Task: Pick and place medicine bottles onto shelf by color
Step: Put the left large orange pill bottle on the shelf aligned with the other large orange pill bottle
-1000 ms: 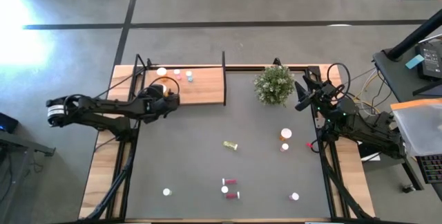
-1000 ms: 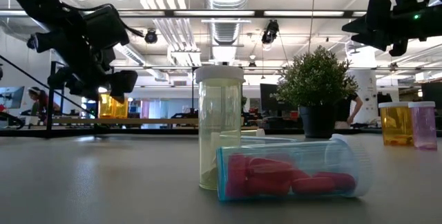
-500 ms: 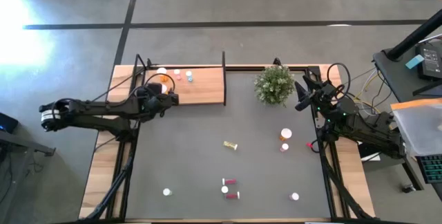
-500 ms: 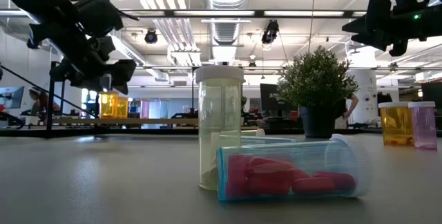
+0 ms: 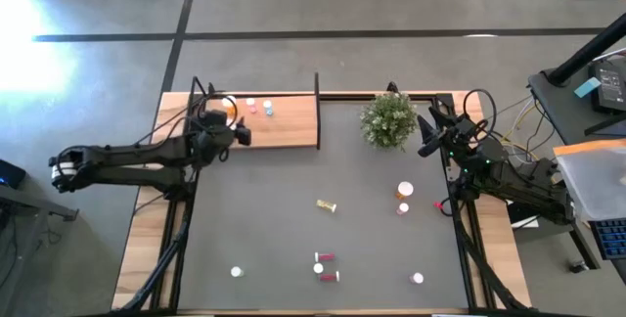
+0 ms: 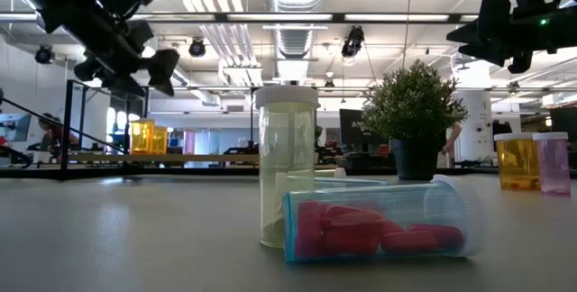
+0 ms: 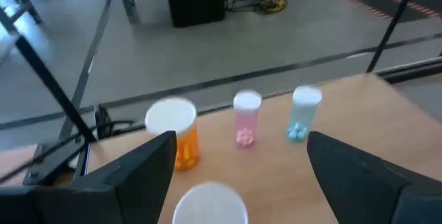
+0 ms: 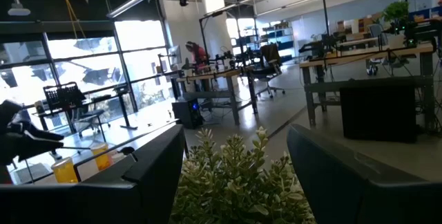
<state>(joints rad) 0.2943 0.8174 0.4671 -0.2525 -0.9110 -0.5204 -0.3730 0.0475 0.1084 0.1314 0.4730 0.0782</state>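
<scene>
The wooden shelf [image 5: 279, 126] lies at the table's far left. On it stand two orange bottles [image 7: 177, 133] [image 7: 209, 207], a pink bottle [image 7: 246, 117] and a pale blue bottle [image 7: 303, 113], all upright on their bases. My left gripper [image 5: 238, 133] [image 7: 238, 182] is open and empty, raised above the shelf's left end [image 6: 135, 53]. My right gripper [image 5: 427, 137] is open and empty, raised beside the potted plant [image 5: 388, 120]. More bottles stand or lie on the dark mat: a yellow one [image 5: 327, 204], an orange one [image 5: 405, 191], red ones [image 5: 325, 257].
A thin dark upright edge [image 5: 317, 110] ends the shelf on its right. In the low view an upright yellow bottle [image 6: 287, 170] and a lying red one [image 6: 379, 220] are close to the camera. White-capped bottles [image 5: 236, 272] [image 5: 417, 279] stand near the near edge.
My left gripper has risen, away from the orange bottles, which stay upright on the shelf. My right arm has kept still.
</scene>
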